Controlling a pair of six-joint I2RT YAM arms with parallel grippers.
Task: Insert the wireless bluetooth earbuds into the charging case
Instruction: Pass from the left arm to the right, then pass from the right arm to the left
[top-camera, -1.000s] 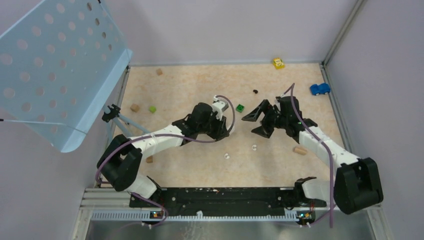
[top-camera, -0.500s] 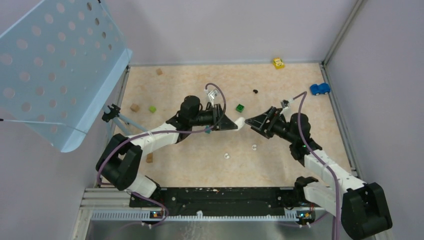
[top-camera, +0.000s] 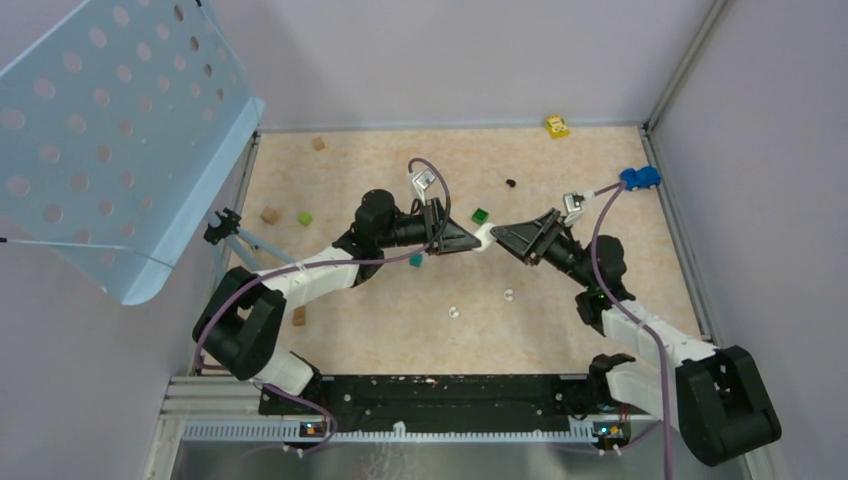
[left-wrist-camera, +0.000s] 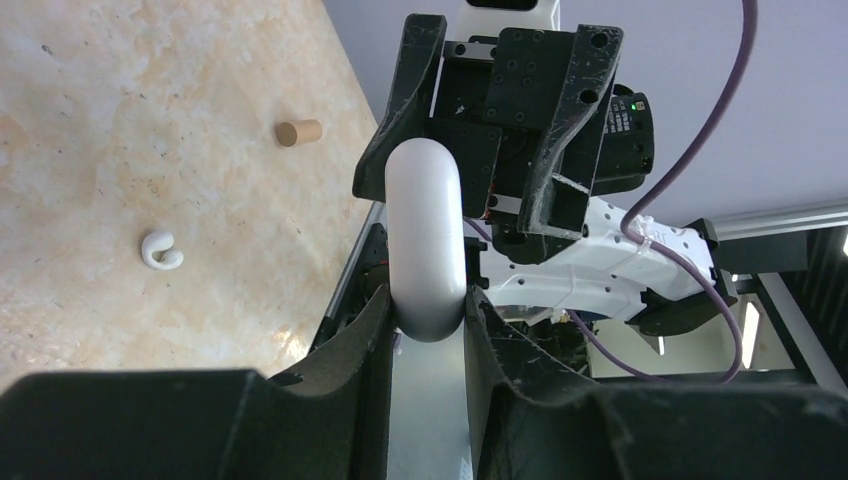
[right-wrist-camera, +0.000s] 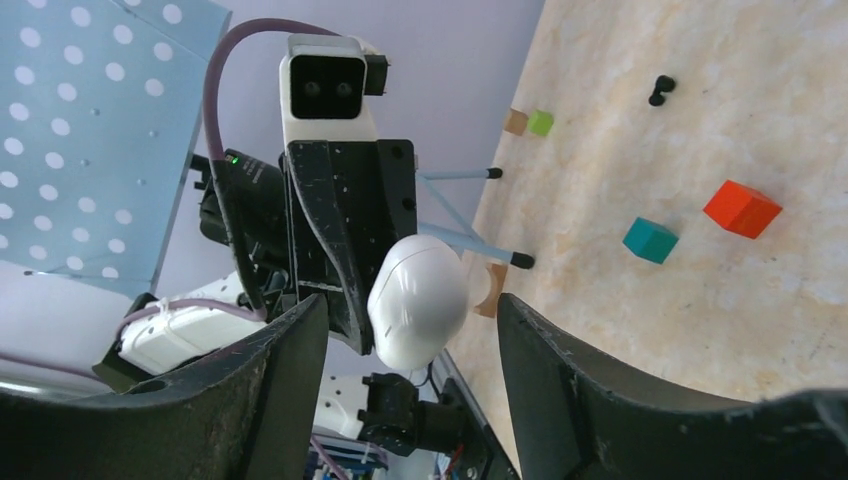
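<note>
A: Is the job done yet?
B: No. Two white earbuds (top-camera: 455, 311) lie on the table (top-camera: 370, 325), and one black earbud (top-camera: 511, 183) sits far back. The charging case (left-wrist-camera: 425, 240) looks shut.
A: Where is it?
B: Up in the air. The left gripper (left-wrist-camera: 426, 330) pinches it. The right gripper (right-wrist-camera: 405, 315) faces it, fingers apart around its end, not touching.

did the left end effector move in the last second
Yes: the left end effector, gripping the charging case, shifted right, now nearer the dark green cube in the top view.
</note>
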